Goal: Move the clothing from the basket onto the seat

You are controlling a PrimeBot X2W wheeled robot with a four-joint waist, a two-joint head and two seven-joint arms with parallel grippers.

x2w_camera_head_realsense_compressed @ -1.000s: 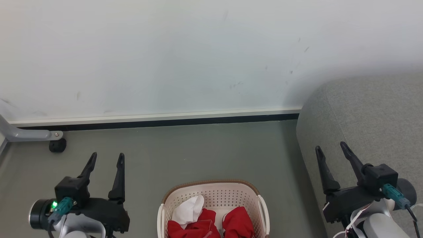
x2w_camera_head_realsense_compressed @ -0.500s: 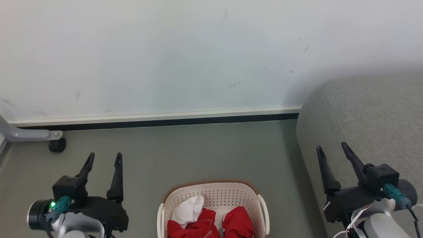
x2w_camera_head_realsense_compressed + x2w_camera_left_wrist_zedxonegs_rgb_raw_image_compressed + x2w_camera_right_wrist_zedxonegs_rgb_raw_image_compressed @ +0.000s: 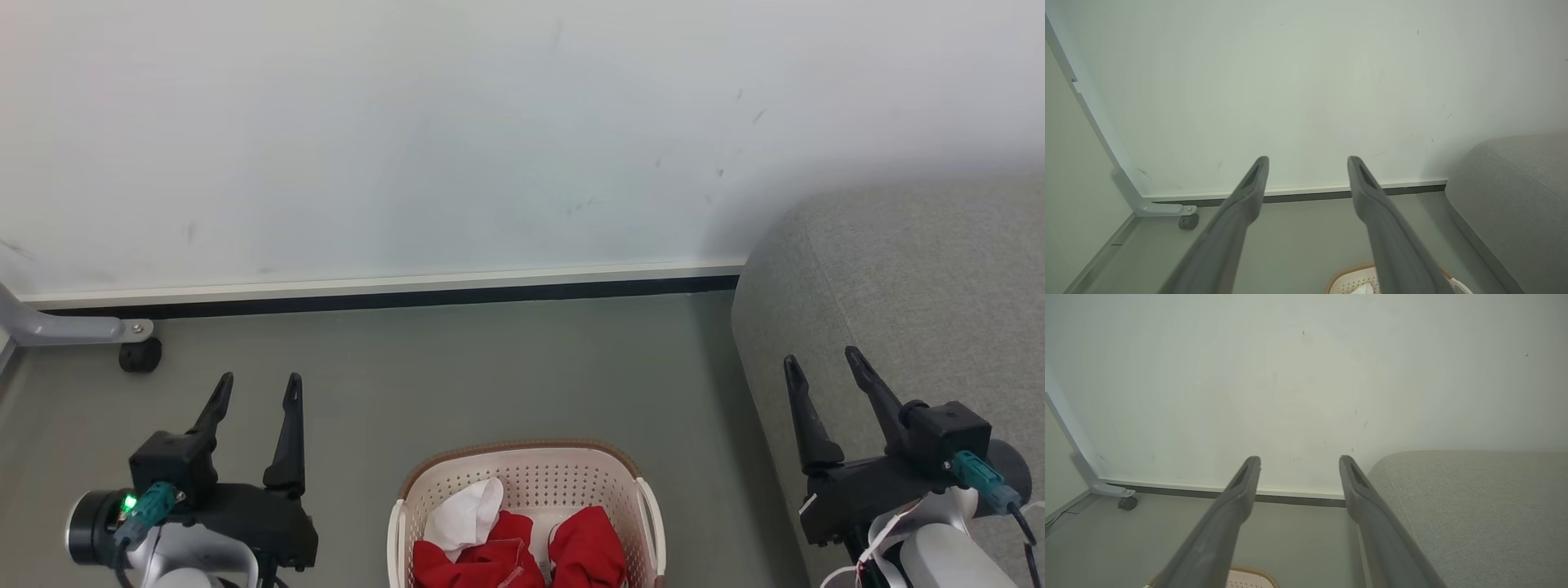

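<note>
Red jerseys (image 3: pixel 584 549) in the laundry basket (image 3: pixel 526 482) at six o'clock look light, limp; pinch a raised fold. Left gripper (image 3: pixel 259 380) and right gripper (image 3: pixel 820 357) gape, empty

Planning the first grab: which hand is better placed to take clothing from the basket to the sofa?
Probably the right hand: both are open and flank the basket, but the sofa lies on its side; the left hand would cross over.
</note>
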